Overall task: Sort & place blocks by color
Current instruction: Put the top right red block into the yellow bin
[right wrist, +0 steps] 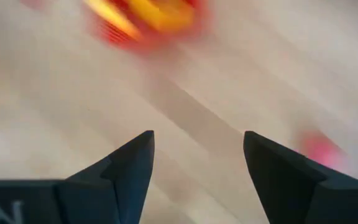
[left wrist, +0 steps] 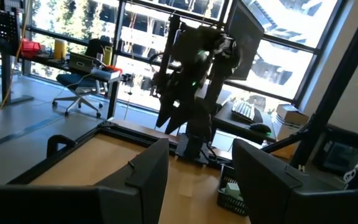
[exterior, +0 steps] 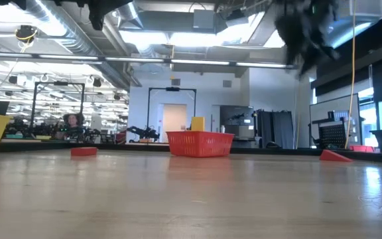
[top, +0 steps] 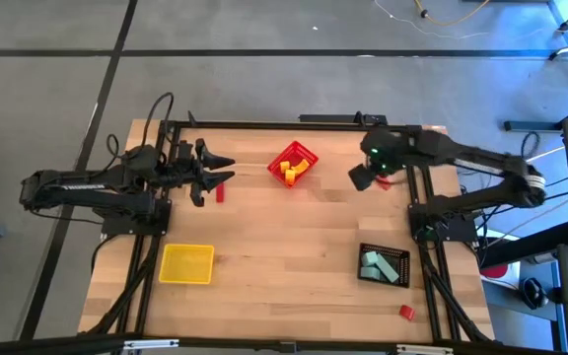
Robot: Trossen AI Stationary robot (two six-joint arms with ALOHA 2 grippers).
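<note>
- Right pincer [top: 363,178] hangs with its jaws apart and empty over the worktop's [top: 284,256] two o'clock area, a red block [top: 384,181] just beside it.
- Left pincer [top: 208,174] waits, jaws apart, at ten o'clock near another red block [top: 220,193].
- Risk, as judged: the red basket [top: 294,163] at twelve o'clock holds yellow blocks [top: 290,173], so a hasty drop could compound the mix-up.
- The yellow bin [top: 186,263] sits at seven o'clock; the black bin [top: 384,264] with mint blocks [top: 372,262] at four; a stray red block [top: 406,313] at five near the edge.
- Pale wood surface; beyond it, an open workshop with ceiling lights.
</note>
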